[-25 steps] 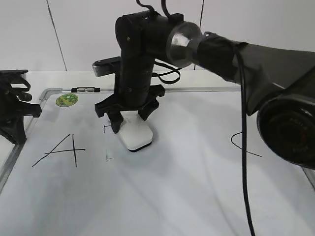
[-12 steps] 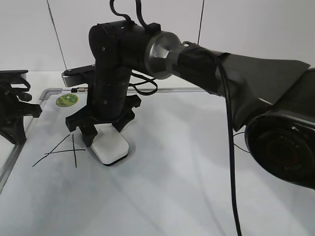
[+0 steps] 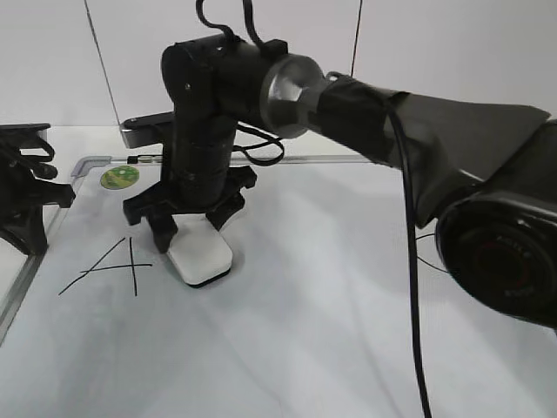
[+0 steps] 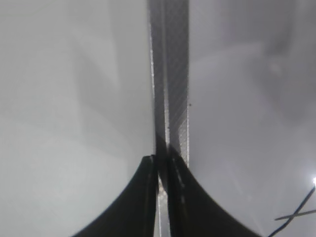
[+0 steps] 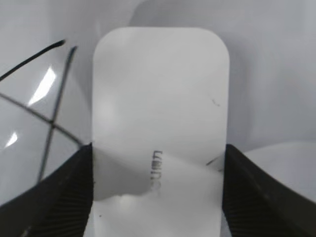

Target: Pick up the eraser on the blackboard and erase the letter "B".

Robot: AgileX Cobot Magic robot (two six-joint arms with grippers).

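My right gripper (image 3: 187,228) is shut on the white eraser (image 3: 201,254), pressing it flat on the blackboard (image 3: 331,305) just right of the letter "A" (image 3: 109,266). In the right wrist view the eraser (image 5: 160,123) fills the space between both jaws (image 5: 157,192), with strokes of the "A" (image 5: 44,103) to its left. No stroke of the letter "B" shows anywhere; its spot lies under or beside the eraser. My left gripper (image 3: 26,200) hangs over the board's left frame edge; in the left wrist view its jaws (image 4: 163,170) are closed together over the frame (image 4: 170,74).
A round green sticker (image 3: 118,178) lies at the board's far left corner. Part of the letter "C" (image 3: 426,248) shows behind my right arm. A small dark clip (image 3: 135,159) sits on the board's top frame.
My right gripper slid the eraser left from the board's middle to beside the "A", then slightly back right. The faint "B" remnants seen one second ago are hidden from view. The left arm is unmoved.
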